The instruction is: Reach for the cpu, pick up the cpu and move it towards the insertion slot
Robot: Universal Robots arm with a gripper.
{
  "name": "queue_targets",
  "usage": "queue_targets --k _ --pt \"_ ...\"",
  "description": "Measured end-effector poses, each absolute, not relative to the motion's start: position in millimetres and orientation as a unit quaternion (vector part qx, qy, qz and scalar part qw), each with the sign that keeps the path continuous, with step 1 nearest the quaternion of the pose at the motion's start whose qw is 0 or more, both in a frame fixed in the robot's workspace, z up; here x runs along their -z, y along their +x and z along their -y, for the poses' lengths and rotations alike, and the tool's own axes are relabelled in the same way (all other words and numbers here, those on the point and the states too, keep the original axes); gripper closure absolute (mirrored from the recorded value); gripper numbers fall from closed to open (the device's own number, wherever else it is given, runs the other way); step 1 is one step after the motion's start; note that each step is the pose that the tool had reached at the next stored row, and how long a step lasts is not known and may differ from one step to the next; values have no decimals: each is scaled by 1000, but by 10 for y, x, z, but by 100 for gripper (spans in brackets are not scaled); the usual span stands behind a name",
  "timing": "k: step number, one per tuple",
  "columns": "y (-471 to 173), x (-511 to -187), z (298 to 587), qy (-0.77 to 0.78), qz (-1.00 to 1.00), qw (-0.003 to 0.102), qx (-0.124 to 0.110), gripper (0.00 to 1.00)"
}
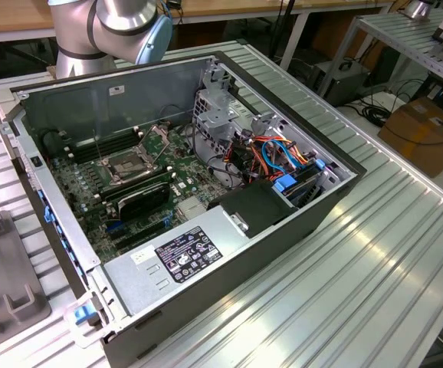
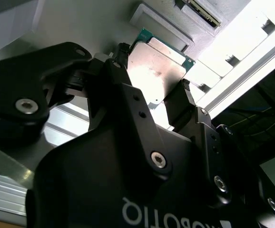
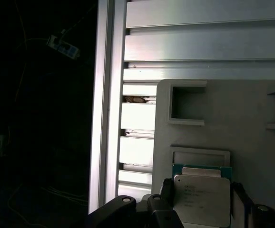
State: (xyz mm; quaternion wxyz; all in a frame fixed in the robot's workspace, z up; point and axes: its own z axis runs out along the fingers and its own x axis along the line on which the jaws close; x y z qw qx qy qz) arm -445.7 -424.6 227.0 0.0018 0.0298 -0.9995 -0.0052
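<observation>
The gripper (image 2: 154,83) has its two black fingers (image 2: 182,97) drawn in narrow against two opposite edges of the cpu (image 2: 159,71), which sits between them with its flat silvery face towards the camera and a thin green rim showing at one edge. In the first wrist view the cpu (image 3: 201,199) has the same dark fingers on either side of it. It is outside the computer case (image 1: 298,222). Behind it in both wrist views lies a pale grey tray (image 3: 232,114) with square recesses, resting on the ribbed aluminium table (image 3: 199,47). Whether the chip is clear of the tray or touching it I cannot tell.

In the exterior view the arm (image 1: 106,27) stands beyond the case's far wall. The insertion slot (image 1: 126,165) lies inside the case, on the green board near the wall at the exterior view's left, its silver frame around a dark centre. Things crowd it inside the case:
- Long narrow memory slots (image 1: 87,149) run just beside it, towards the far wall.
- A black rectangular block (image 1: 141,201) sits just beside it, towards the near wall.
- A metal drive cage (image 1: 214,115) rises higher than the board, in the middle of the case.
- Orange and blue cables (image 1: 275,153) tangle beside the cage, towards the case's end at the exterior view's right.
- The labelled power supply (image 1: 183,257) fills the case's near corner.
</observation>
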Motion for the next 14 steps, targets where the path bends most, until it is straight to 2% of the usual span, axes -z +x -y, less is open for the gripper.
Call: queue_targets --k 14 --pt "-4455 -2296 4246 30 1000 2 5 45"
